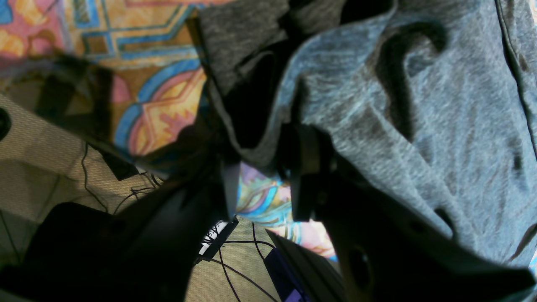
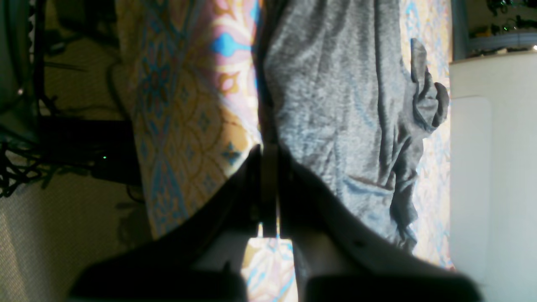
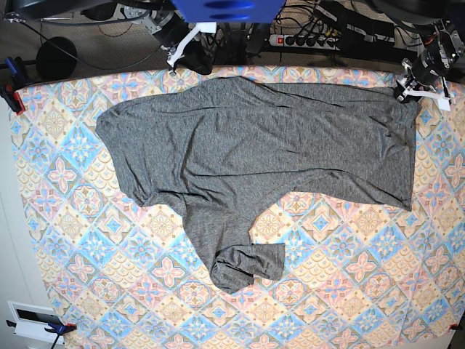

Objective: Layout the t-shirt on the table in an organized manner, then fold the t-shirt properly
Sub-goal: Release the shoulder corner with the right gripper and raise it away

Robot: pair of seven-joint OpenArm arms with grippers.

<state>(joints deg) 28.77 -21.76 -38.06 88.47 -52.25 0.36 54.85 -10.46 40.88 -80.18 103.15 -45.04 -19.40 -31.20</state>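
The t-shirt (image 3: 247, 138) is lying spread across the far half of the table (image 3: 349, 291), its dark heather-grey body stretching from the left side to the right edge, with one long sleeve (image 3: 232, 247) trailing toward the near side and ending in a doubled-over cuff.

At the far right corner, the left gripper (image 3: 404, 91) is at the shirt's corner. In the left wrist view its jaws are standing partway apart with a bunched fold of the grey knit (image 1: 268, 138) sitting between them, the rest of the cloth fanning out to the right over the patterned tablecloth (image 1: 159, 105).

Along the far edge, left of centre, the right gripper (image 3: 174, 57) is sitting at the shirt's rim. In the right wrist view its fingers (image 2: 268, 184) are pressed fully together right at the fabric's edge (image 2: 268, 126); I cannot tell whether any cloth is caught between them.

Cables and a power strip (image 3: 305, 40) are lying beyond the table.
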